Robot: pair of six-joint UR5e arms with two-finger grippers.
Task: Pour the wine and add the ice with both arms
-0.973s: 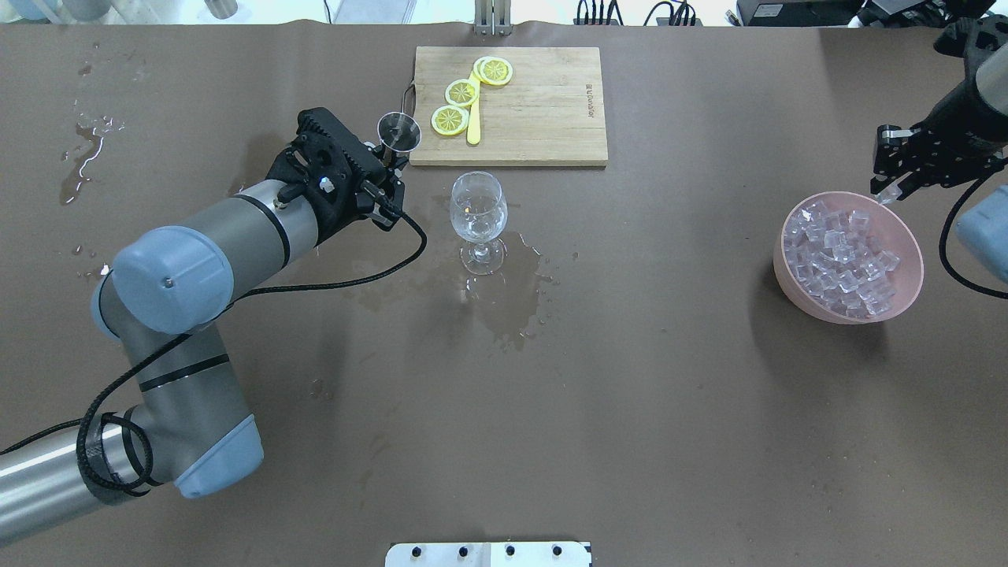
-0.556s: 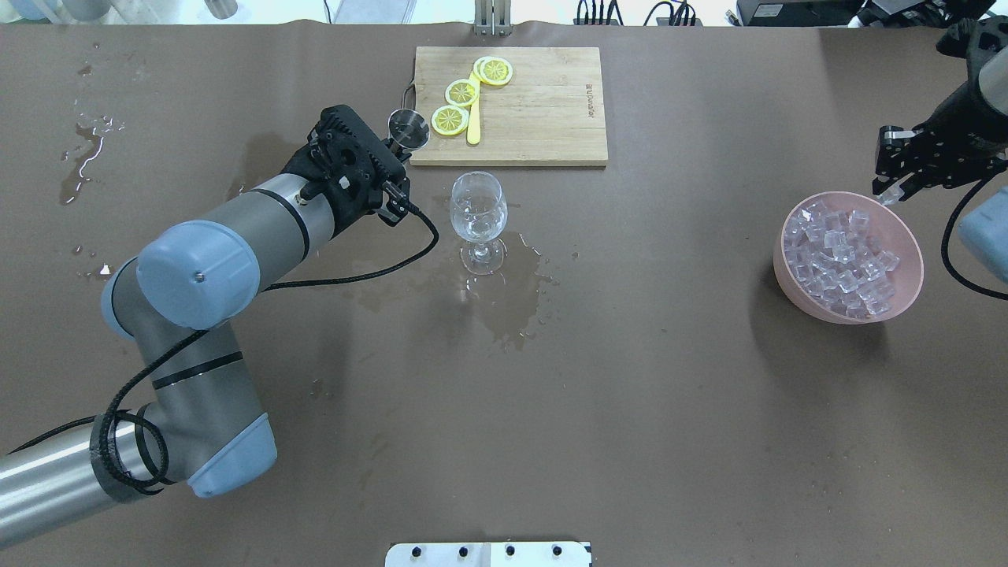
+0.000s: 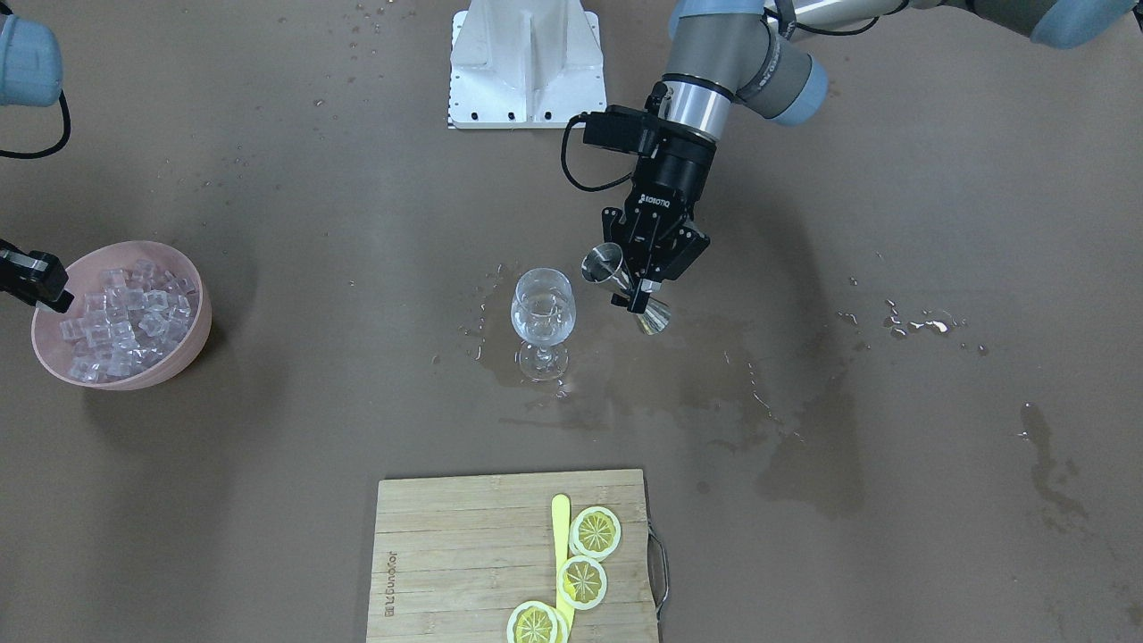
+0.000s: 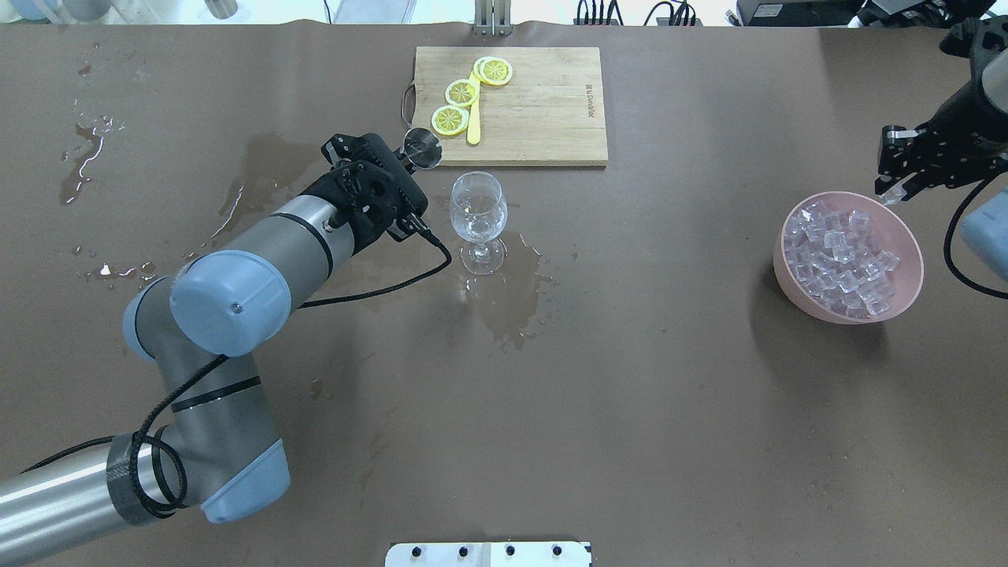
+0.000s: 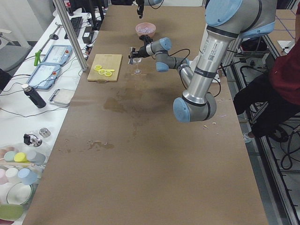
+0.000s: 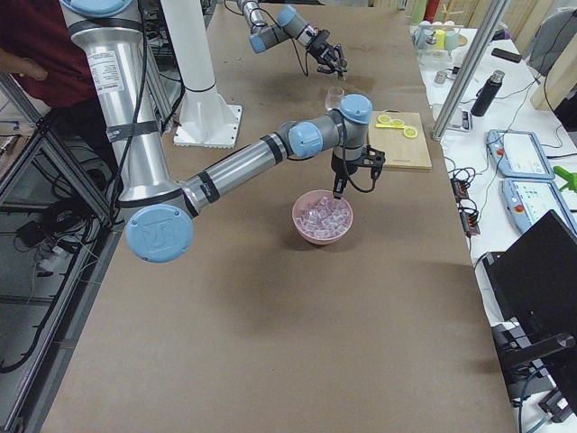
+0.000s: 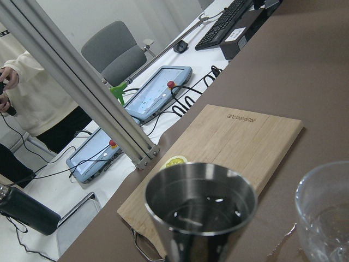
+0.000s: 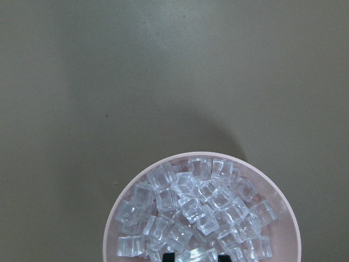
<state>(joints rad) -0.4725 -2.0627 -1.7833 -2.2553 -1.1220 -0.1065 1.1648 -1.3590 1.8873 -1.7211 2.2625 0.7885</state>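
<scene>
Left gripper (image 3: 639, 293), front-facing view: closed tight across the narrow waist of a double-ended polished steel jigger (image 3: 604, 266), held on a slant. Clear stemmed wine glass (image 3: 543, 308) just beside its fingertips, close to one jigger cup. A little clear wine (image 3: 542, 323) low in that glass. Wet patch (image 3: 589, 384) on the brown table (image 3: 268, 446) around the foot.

Overhead: right gripper (image 4: 891, 191) well apart from the glass. Round pink plastic bowl (image 4: 823, 313) just under its fingertips, heaped with clear ice cubes (image 4: 843, 256). Nearly closed, seemingly pinching a single cube (image 4: 888, 197).

Left wrist view: jigger cup close below the camera, a film of liquid inside, glass rim just beside it.

Right wrist view: heap directly beneath, dark fingertips at the bottom edge flanking one cube.

Judged: cubes light, hard and slick, best taken across flat opposite faces. Glass thin, top-heavy and easily toppled on the wet table, so better left untouched, with the cube released low inside its rim.
</scene>
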